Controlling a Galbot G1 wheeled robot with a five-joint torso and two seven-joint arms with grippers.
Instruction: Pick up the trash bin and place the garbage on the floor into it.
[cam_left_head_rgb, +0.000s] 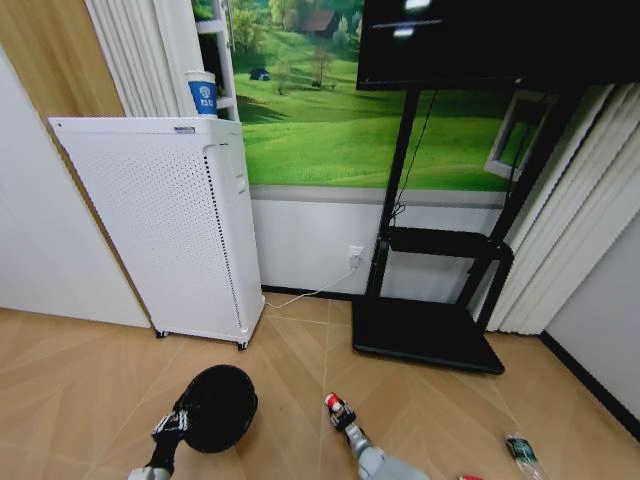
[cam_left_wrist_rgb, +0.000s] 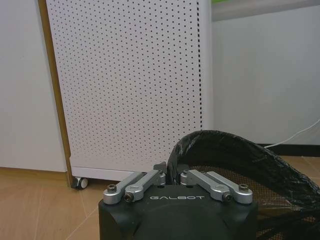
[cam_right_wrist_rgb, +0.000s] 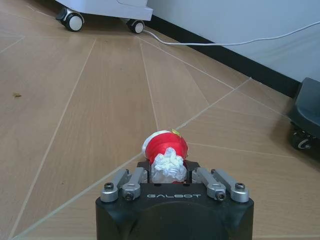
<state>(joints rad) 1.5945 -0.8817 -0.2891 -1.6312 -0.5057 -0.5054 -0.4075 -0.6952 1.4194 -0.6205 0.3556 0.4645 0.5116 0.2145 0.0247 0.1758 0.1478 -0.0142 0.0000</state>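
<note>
The trash bin (cam_left_head_rgb: 222, 405), small, round and black with a black liner, is at the lower left of the head view. My left gripper (cam_left_head_rgb: 170, 424) is shut on its near rim. In the left wrist view the fingers (cam_left_wrist_rgb: 150, 179) pinch the bin's rim (cam_left_wrist_rgb: 220, 142). My right gripper (cam_left_head_rgb: 346, 418) is closing on a red-and-white piece of garbage (cam_left_head_rgb: 335, 404), just right of the bin. The right wrist view shows this red-and-white piece (cam_right_wrist_rgb: 164, 148) with crumpled white paper, between the right gripper's fingers low over the floor. A clear bottle with a green label (cam_left_head_rgb: 522, 455) lies at the lower right.
A tall white perforated appliance (cam_left_head_rgb: 160, 230) on castors stands behind the bin, by the wall. The black TV-stand base (cam_left_head_rgb: 425, 338) sits behind the right gripper. A white cable (cam_left_head_rgb: 310, 293) runs along the skirting. Wooden floor lies between bin and bottle.
</note>
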